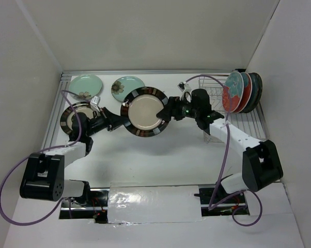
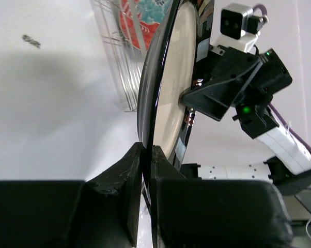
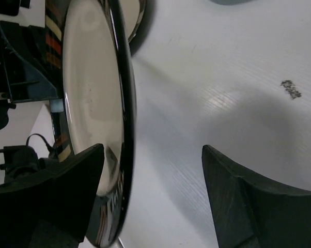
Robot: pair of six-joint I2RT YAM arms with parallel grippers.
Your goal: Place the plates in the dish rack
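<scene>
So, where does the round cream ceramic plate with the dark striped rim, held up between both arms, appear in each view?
Top external: round cream ceramic plate, centre, face visible.
Left wrist: plate edge-on, centre, above the left gripper.
Right wrist: plate edge-on, left side.
Shared landmark: black right gripper, open, at its rim.

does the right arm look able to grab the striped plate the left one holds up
Probably yes: the right end effector is open and straddles the free rim of the held striped plate, with nothing between.
</scene>
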